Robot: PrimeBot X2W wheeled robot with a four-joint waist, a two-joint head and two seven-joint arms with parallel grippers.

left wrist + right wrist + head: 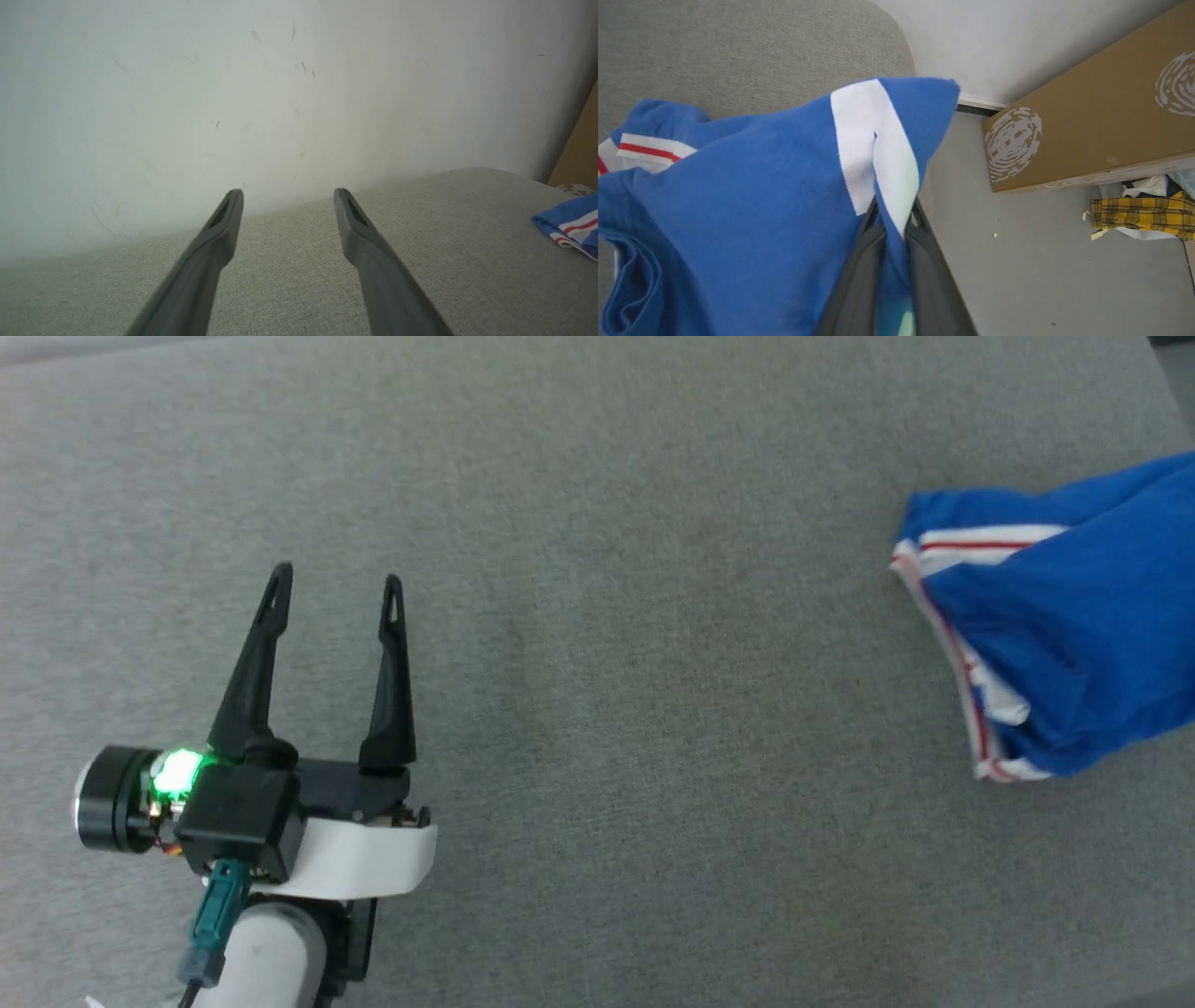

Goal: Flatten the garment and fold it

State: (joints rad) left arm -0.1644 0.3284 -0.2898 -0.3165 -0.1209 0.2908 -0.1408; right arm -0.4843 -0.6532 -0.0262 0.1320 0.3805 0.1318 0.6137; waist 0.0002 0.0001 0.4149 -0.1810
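The garment [1074,625] is a bright blue shirt with red-and-white striped trim, bunched at the right edge of the grey table [607,663] and partly lifted off it. Seen from the right wrist, my right gripper [892,214] is shut on a fold of the garment [752,196] that carries a white stripe. My left gripper [336,583] stands open at the lower left, far from the cloth, with nothing between its fingers. From the left wrist, the left gripper [287,198] points at the wall, and a corner of the garment [572,224] lies at the right edge.
A long brown cardboard box [1087,116] lies on the floor beside the table, with a yellow plaid cloth [1143,217] next to it. A pale wall [280,93] rises behind the table's far edge.
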